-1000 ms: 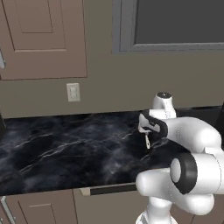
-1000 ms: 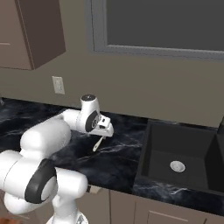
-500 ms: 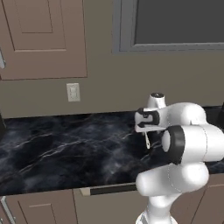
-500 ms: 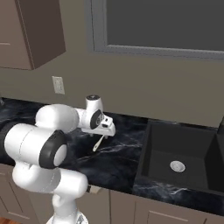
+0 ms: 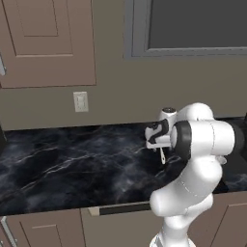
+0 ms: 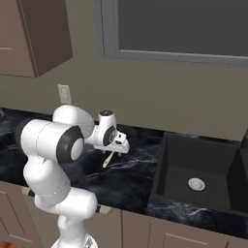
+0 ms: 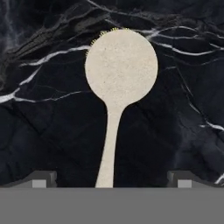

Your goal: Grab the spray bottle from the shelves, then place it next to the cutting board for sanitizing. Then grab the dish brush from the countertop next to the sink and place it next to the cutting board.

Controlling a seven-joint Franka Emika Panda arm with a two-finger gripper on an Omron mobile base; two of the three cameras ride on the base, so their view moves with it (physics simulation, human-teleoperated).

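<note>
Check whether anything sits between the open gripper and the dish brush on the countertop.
Nothing visible does. In the hand view the dish brush lies alone on the countertop, its handle running between the two fingertips of the open gripper.

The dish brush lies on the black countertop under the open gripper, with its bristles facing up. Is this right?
Not quite. The dish brush lies on the countertop under the open gripper, but bristles down: the hand view shows the head's plain back, with yellow bristle tips peeking past its rim.
</note>
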